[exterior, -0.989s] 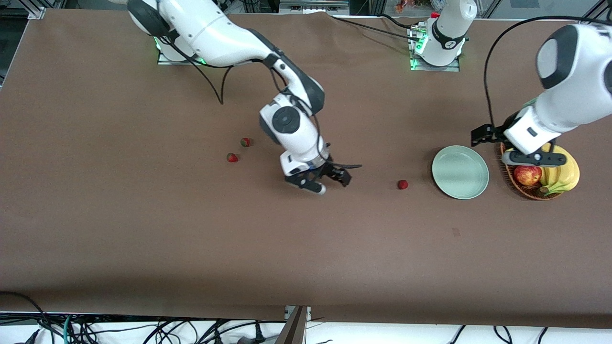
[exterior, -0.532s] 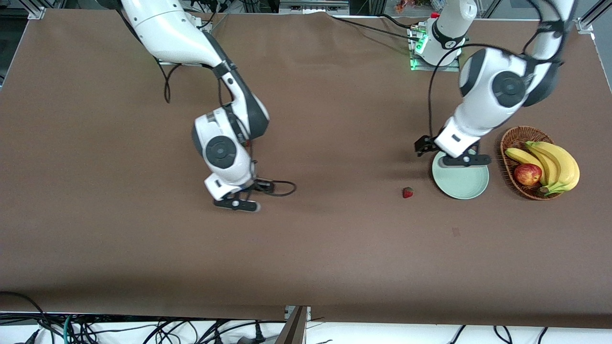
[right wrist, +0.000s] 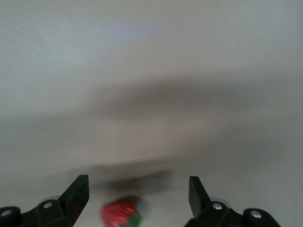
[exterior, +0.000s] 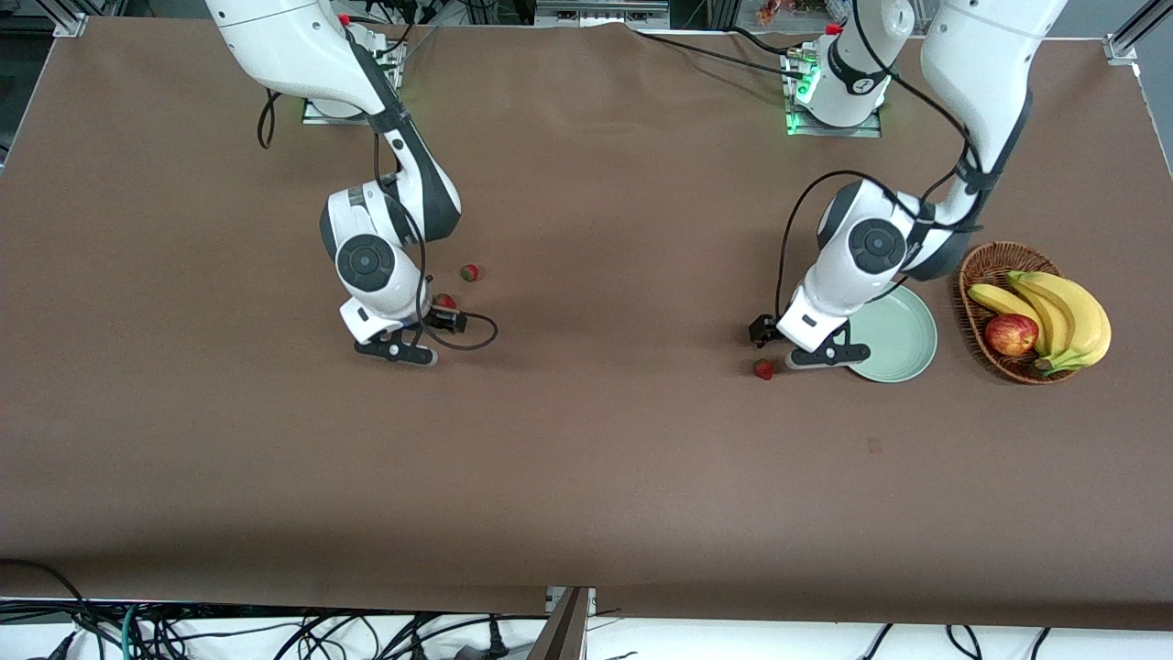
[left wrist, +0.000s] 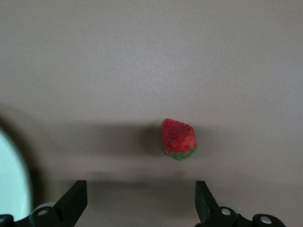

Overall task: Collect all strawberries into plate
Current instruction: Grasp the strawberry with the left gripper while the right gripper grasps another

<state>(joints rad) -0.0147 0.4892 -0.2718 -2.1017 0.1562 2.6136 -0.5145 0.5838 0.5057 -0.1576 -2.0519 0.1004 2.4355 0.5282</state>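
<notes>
Strawberries (exterior: 762,368) beside plate (exterior: 903,341) — we judge light, soft; pinch mid-body gently. Left gripper (left wrist: 137,201), right gripper (right wrist: 135,198) — both spread.

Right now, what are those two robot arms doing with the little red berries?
They are gathering strawberries onto the plate, which is bare for now. The left gripper hangs open over the strawberry beside the plate, ready to pinch it. The right gripper is open too, low at a second strawberry toward its end of the table, with a third strawberry lying close by. All three berries are on the table. The basket of bananas and an apple sits beside the plate.
</notes>
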